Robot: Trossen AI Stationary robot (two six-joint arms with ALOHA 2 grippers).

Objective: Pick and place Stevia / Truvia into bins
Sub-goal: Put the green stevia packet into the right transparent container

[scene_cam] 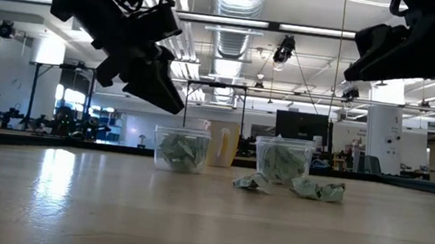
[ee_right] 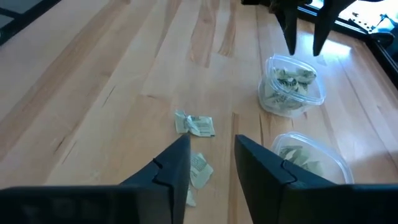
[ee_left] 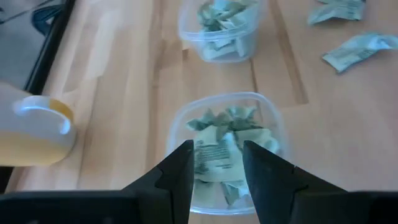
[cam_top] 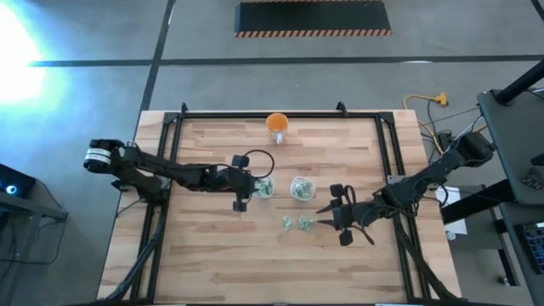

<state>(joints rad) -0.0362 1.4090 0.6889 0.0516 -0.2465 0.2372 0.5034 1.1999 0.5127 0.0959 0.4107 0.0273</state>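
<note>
We see an orange cup [cam_top: 277,125] at twelve o'clock on the wooden tabletop [cam_top: 212,255], with two bins [cam_top: 264,187] [cam_top: 302,188] of sachets mid-table and two loose sachets [cam_top: 297,223] at five o'clock of them. Left fingers [ee_left: 180,171] spread above one bin; right fingers [ee_right: 261,165] spread, empty, over the loose sachets. Workshop beyond.

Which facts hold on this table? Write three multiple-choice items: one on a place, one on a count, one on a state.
1. The left gripper hangs over:
A. the orange cup
B. bare wood
C. a bin

2. Sachets lying loose on the table:
A. two
B. none
C. six

3. The right gripper is:
A. shut on a sachet
B. open and empty
C. shut on a bin

Key:
1 C: the left gripper shows a filled bin right below its fingers.
2 A: two sachets lie on the table, outside the bins.
3 B: the right gripper has parted fingers with nothing between them.
</note>
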